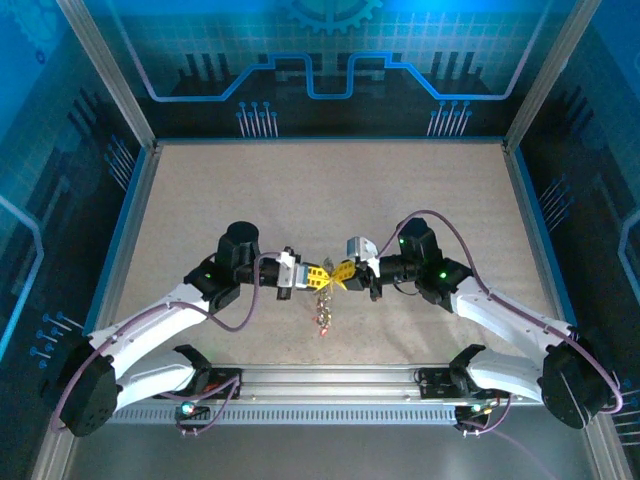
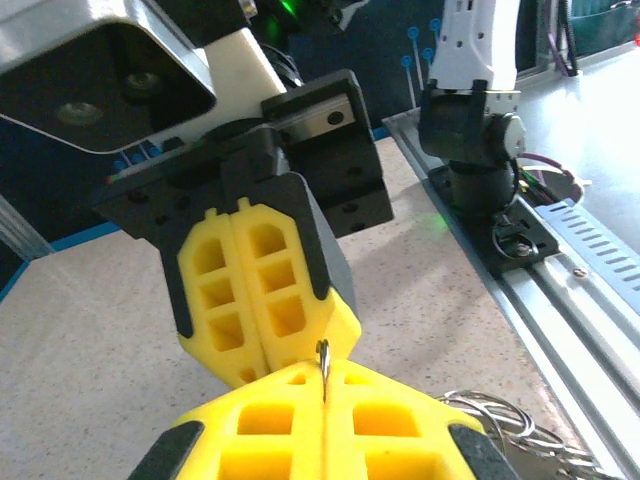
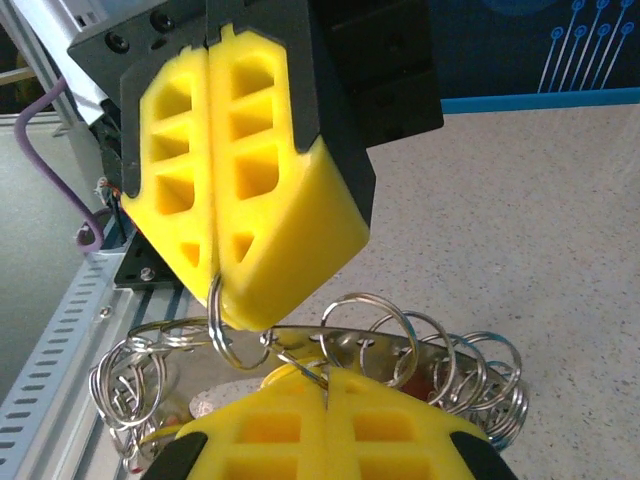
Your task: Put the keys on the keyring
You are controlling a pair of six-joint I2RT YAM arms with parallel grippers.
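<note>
I see right gripper [image 1: 343, 273] tip to tip with left gripper [image 1: 316, 276], left fingers [image 3: 260, 200] clamped on a thin wire loop [image 3: 214, 312], right fingers [image 2: 250, 290] clamped on the keyring bunch [image 3: 350, 338], keys [image 1: 323, 312] dangling just beneath left gripper

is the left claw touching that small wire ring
Touching: the right wrist view shows the left claw pinching the small wire ring between its shut fingertips.

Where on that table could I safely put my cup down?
Bare: the far half of the speckled beige tabletop, from the black-and-white arms to the blue back wall. Crowded: the near middle, where the yellow-fingered left gripper and right gripper meet, both pinching a dangling bunch of silvery rings and keys.
</note>
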